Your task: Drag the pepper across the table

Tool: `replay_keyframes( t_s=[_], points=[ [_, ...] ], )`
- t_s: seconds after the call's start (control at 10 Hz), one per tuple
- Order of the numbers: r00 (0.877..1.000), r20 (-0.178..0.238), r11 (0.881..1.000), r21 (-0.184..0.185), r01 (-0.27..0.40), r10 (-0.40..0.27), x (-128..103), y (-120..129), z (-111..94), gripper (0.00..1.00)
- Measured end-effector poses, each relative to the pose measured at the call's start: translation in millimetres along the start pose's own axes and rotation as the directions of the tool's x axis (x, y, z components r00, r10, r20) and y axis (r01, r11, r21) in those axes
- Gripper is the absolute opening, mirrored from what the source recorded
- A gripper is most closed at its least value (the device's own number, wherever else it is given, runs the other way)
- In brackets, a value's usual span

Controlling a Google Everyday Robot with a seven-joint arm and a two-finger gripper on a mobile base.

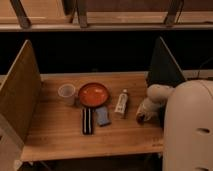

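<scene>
The light wooden table fills the middle of the camera view. My gripper is down at the tabletop near the right edge, to the right of a small white bottle. A small dark red shape at the gripper's tip, on the wood, looks like the pepper; most of it is hidden by the gripper. My white arm covers the right side of the view.
An orange-red bowl sits mid-table with a white cup to its left. A blue sponge and a black bar-shaped object lie in front of the bowl. Upright panels stand at the left and right table ends.
</scene>
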Motion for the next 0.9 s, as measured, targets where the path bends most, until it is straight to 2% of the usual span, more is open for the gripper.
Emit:
replay_keyframes(
  t_s=[0.2, 0.3, 0.4, 0.6, 0.9],
  points=[
    [0.999, 0.018, 0.999, -0.003, -0.051, 0.051, -9.5, -20.9, -7.6, 0.0],
    [0.998, 0.021, 0.998, -0.004, -0.062, 0.062, -10.5, -26.1, -10.1, 0.0],
    [0.998, 0.021, 0.998, -0.008, -0.061, 0.061, -10.6, -23.0, -9.8, 0.04],
    [0.998, 0.021, 0.998, -0.008, -0.06, 0.06, -10.4, -22.4, -9.5, 0.21],
    [0.998, 0.02, 0.998, -0.009, -0.057, 0.057, -10.4, -20.1, -8.9, 0.52]
  ],
)
